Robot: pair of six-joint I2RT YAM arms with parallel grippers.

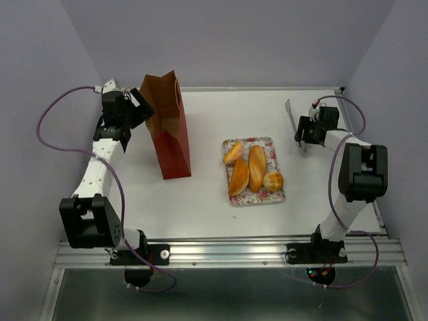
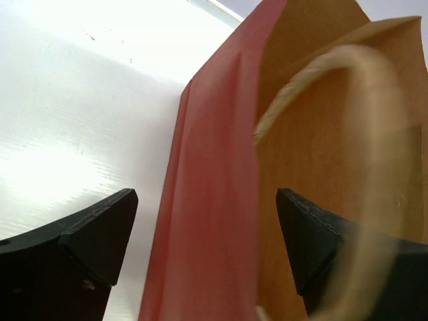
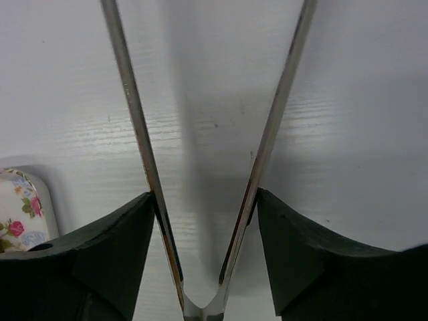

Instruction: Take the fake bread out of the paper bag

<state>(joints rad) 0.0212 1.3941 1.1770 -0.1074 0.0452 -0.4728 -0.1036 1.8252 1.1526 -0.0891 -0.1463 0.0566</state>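
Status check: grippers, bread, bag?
Left gripper open, straddling paper bag wall. Right gripper partly open around tongs, right of floral tray. Fake bread: four pieces on tray, outside bag. Nothing blocking.

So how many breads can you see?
4, all on the floral tray: a short roll at its far left, two long loaves in the middle, a round bun at its right. The paper bag's inside is partly visible.
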